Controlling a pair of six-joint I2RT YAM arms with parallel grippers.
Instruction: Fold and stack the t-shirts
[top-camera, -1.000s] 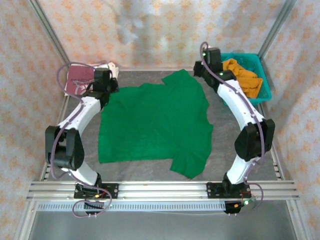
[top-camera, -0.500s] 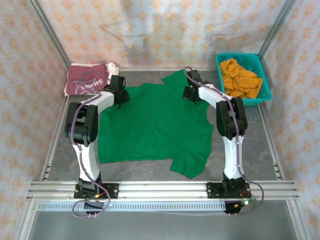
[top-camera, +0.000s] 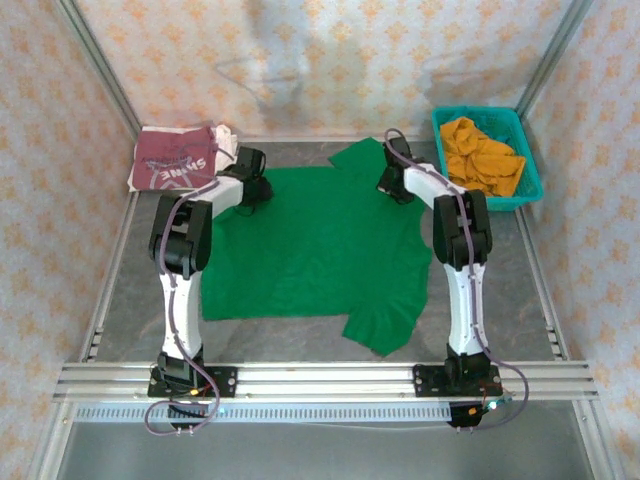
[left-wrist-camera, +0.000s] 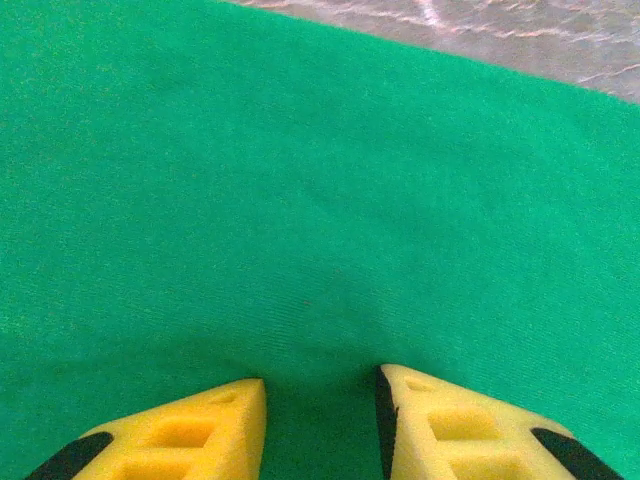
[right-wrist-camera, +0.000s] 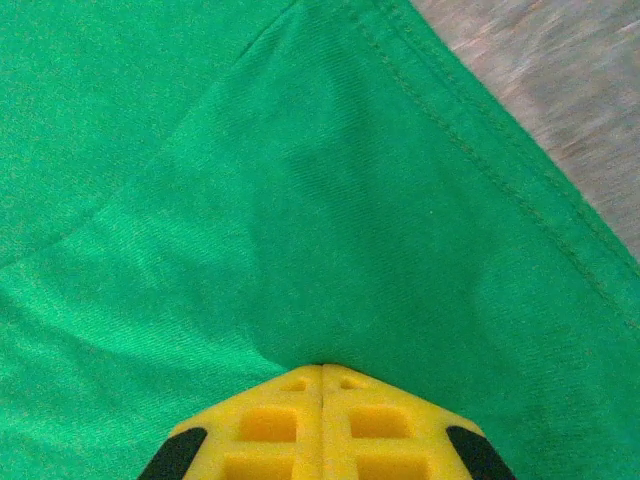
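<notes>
A bright green t-shirt (top-camera: 310, 240) lies spread flat across the middle of the table. A maroon t-shirt (top-camera: 175, 160) with white lettering rests folded at the back left corner. My left gripper (top-camera: 252, 188) is down on the green shirt's back left corner. In the left wrist view its yellow fingers (left-wrist-camera: 200, 430) stand apart, my left gripper (left-wrist-camera: 322, 385) open over the green cloth (left-wrist-camera: 320, 180). My right gripper (top-camera: 392, 183) is at the shirt's back right, by the sleeve. In the right wrist view my right gripper (right-wrist-camera: 322, 368) is shut, with the green cloth (right-wrist-camera: 300, 200) puckering toward its tips.
A teal mesh basket (top-camera: 475, 110) holding orange cloth (top-camera: 480, 150) stands at the back right. Bare grey tabletop (top-camera: 490, 260) runs along both sides of the shirt. Metal frame rails border the table, and patterned walls close the back and sides.
Both arms swung in from the back corners onto the green shirt's far edge. The right gripper closed fully. The shirt's far edge is straighter, and the shirt sits slightly further right.
</notes>
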